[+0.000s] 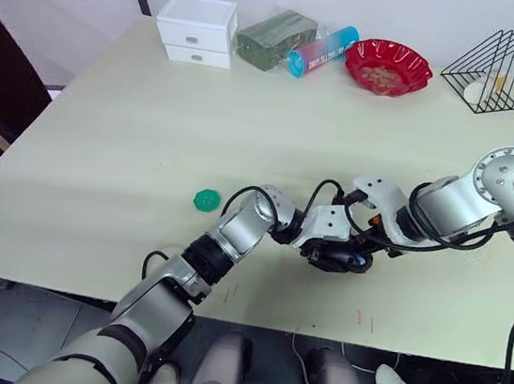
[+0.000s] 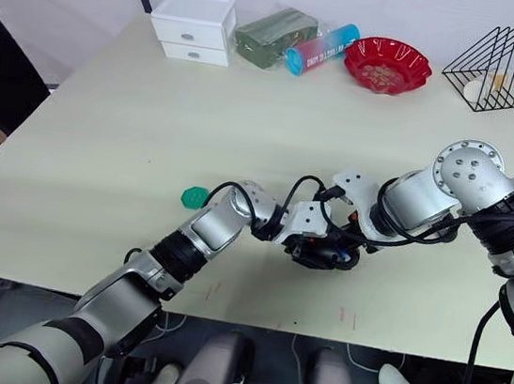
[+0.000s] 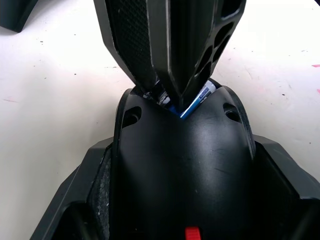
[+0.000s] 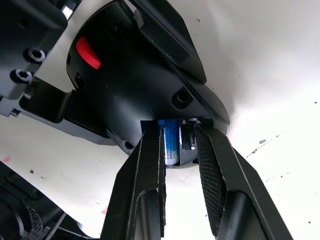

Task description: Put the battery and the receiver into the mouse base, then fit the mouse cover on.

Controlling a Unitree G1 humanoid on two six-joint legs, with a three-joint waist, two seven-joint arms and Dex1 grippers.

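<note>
At the near edge of the pale counter, around 4 o'clock in our head view, both pincers meet over the mouse base. Our left pincer reaches in from 8 o'clock, its 2 fingers set apart along the flanks of the mouse base, gripping it. Our right pincer comes in from 3 o'clock, its 2 fingers narrowed to a slim gap around the battery, whose blue body stands at the square opening in the base's end. The left wrist view shows that right pincer pressing down on the base's far end, with the battery peeking out blue and white beside it. A red patch shows on the base. A green octagonal disc lies apart at 9 o'clock.
</note>
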